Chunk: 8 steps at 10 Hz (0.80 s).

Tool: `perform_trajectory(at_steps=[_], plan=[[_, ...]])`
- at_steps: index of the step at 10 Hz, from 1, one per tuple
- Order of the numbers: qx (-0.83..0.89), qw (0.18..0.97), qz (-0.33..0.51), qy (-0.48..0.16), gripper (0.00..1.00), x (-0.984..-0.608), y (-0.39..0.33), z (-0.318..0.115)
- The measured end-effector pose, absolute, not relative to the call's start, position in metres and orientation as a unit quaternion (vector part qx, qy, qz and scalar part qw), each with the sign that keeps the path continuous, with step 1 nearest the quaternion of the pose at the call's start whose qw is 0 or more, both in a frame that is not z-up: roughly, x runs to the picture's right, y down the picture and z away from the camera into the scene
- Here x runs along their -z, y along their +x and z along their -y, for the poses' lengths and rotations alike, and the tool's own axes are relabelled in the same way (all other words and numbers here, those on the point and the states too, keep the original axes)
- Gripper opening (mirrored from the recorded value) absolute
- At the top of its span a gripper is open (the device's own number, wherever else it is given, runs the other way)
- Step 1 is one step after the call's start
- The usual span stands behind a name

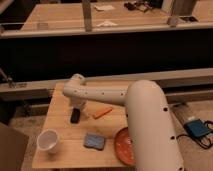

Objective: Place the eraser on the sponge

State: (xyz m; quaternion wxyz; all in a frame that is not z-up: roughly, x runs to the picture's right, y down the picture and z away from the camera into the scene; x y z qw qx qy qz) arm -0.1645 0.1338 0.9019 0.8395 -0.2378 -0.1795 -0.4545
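Note:
The eraser [75, 116] is a small black block lying on the wooden table [65, 155], at its left middle. Directly above it, my gripper [76, 107] hangs at the end of the white arm, right at the eraser's top end. The sponge [94, 141] is a blue pad nearer the table's front, to the right of and below the eraser, with nothing on it. My white arm [145, 120] covers the right part of the table.
A white cup [48, 141] stands at the front left of the table. An orange stick [103, 112] lies right of the eraser. An orange plate [123, 147] sits at the front right, partly behind my arm. A dark counter runs behind the table.

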Motion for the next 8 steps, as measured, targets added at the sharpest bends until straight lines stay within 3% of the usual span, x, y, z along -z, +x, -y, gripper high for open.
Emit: perform_trajectory(at_steps=[3, 4, 6, 8], plan=[[0.456, 0.838, 0.182, -0.239, 0.80, -0.9048, -0.1640, -0.1377], [0.456, 0.837, 0.183, -0.240, 0.75, -0.9054, -0.1641, -0.1387], [0.457, 0.837, 0.183, -0.239, 0.59, -0.9065, -0.1638, -0.1407], [0.459, 0.836, 0.183, -0.240, 0.34, -0.9084, -0.1624, -0.1434]])
